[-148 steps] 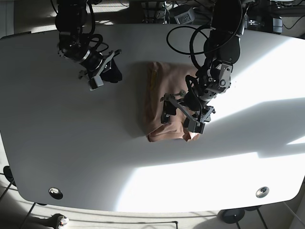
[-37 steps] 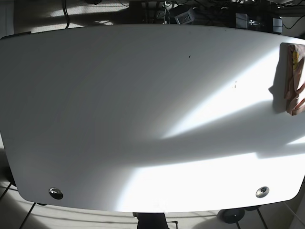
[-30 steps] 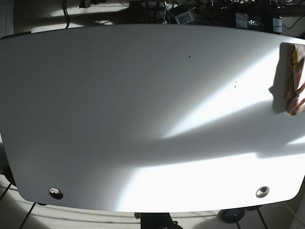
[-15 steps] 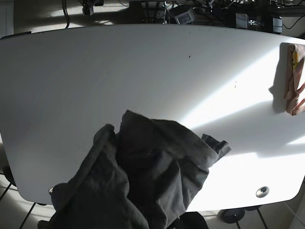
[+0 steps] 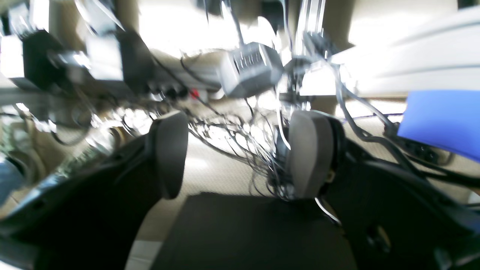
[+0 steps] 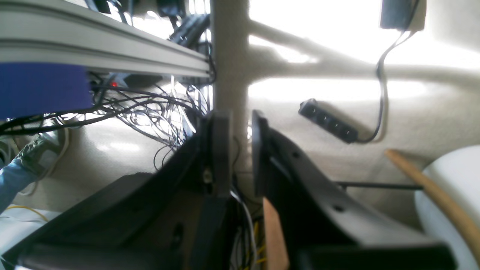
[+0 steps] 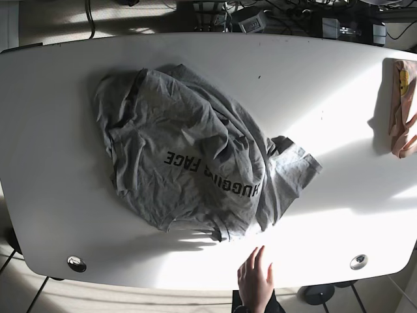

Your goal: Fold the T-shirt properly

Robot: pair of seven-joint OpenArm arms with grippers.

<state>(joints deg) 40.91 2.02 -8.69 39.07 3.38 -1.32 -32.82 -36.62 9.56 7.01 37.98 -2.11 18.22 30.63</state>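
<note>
A grey T-shirt (image 7: 195, 156) with black "HUGGING FACE" lettering lies crumpled and face up on the white table (image 7: 52, 195), from the back left to the middle. Neither arm shows in the base view. My left gripper (image 5: 240, 157) is open and empty, with grey pads (image 5: 311, 153) wide apart, and it points at cables off the table. My right gripper (image 6: 240, 150) has its jaws almost together with nothing between them, and it points at a post and floor cables. The shirt shows in neither wrist view.
A folded tan shirt (image 7: 402, 107) lies at the table's right edge. A person's hand (image 7: 255, 280) reaches over the front edge near the shirt's collar. Two metal fittings (image 7: 76, 263) sit at the front corners.
The grey shirt, bunched in the air at the front half a second ago, now lies spread on the table. A hand has appeared at the front edge. The table held only the tan shirt before.
</note>
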